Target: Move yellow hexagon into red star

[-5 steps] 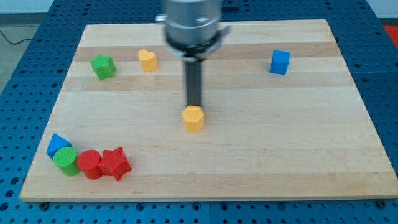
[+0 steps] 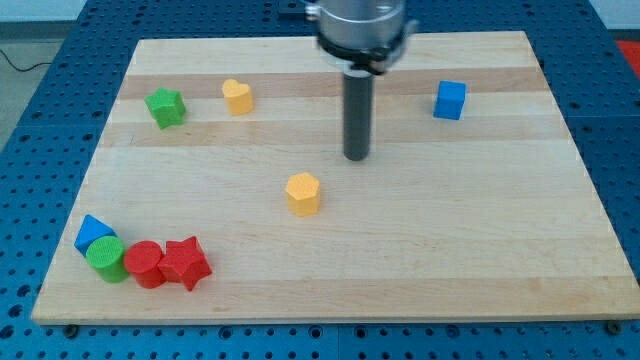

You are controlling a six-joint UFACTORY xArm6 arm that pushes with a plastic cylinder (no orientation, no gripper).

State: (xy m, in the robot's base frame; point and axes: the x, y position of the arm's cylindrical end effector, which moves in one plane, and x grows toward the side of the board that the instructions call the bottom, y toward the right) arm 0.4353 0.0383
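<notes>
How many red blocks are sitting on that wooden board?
2. The red star and the red cylinder sit touching side by side near the view's bottom left corner, the cylinder on the star's left. Nothing seems to hide any others.

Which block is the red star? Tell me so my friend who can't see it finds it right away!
Start at the wooden board's corner at the view's bottom left, where four blocks huddle in a row. The red star is at that row's right end, touching a red cylinder. Both are red, but only the star has points; the cylinder is round.
</notes>
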